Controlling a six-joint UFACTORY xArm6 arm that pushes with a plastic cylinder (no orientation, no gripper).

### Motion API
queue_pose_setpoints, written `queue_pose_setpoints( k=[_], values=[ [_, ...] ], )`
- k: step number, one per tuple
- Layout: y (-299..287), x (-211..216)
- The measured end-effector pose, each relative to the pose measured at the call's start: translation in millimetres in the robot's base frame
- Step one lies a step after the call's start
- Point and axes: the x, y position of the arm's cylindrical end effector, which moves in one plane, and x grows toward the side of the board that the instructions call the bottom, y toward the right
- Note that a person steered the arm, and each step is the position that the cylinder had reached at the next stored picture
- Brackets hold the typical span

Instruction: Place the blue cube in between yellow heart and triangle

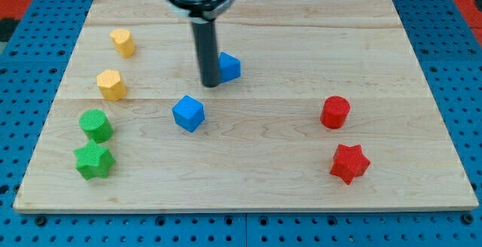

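The blue cube (188,113) lies near the middle of the wooden board (301,157). A second blue block, seemingly the triangle (229,66), lies up and to the right of it, partly hidden by my rod. My tip (209,84) stands just left of the triangle, touching or nearly touching it, and above and right of the cube. Two yellow blocks are at the view's left: one at the upper left (123,42) and one below it (111,84). I cannot tell which is the heart.
A green round block (96,125) and a green star (94,160) lie at the lower left. A red cylinder (335,112) and a red star (349,163) lie at the right. The board sits on a blue pegboard (30,74).
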Motion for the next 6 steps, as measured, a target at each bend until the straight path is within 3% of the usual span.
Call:
queue_pose_setpoints(
  k=[2,3,5,6],
  values=[
    [31,-72],
    [42,-66],
    [17,77],
    [-11,99]
  ],
)
